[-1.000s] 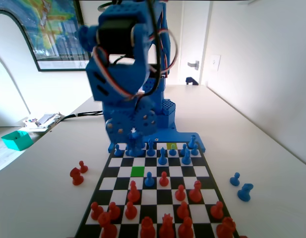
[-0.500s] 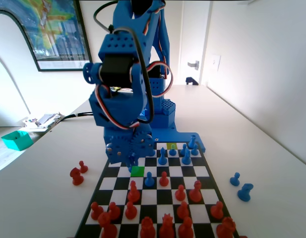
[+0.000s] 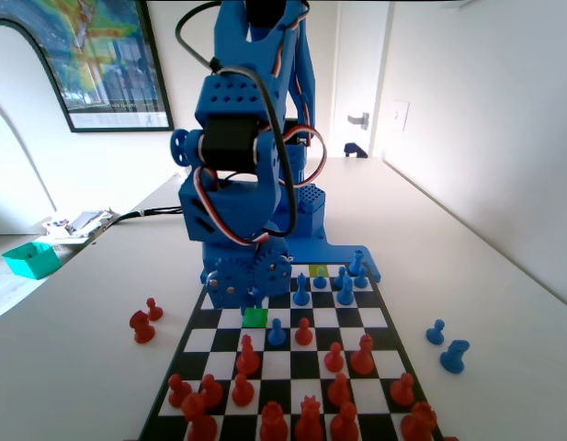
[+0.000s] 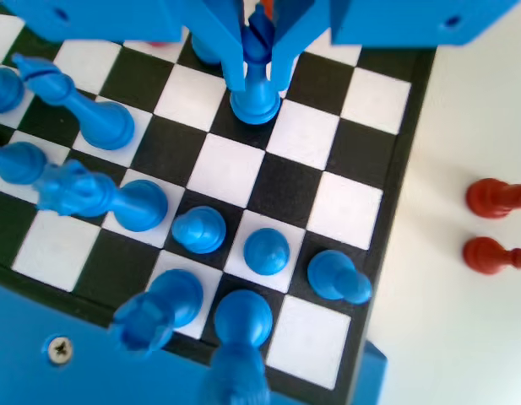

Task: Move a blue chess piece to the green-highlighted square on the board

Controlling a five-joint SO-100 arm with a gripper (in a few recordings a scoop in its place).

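Here hand [image 4: 258, 51] clamped on blue pawn [image 4: 255, 97], base low near board [image 4: 387, 160] side edge.

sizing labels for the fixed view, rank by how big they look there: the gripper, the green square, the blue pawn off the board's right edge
1. gripper, clearly largest
2. green-highlighted square and the blue pawn off the board: look about alike, so unranked; the pawn sits slightly nearer the camera.

No readable text, label, brand, number or sign appears on anything in either view.
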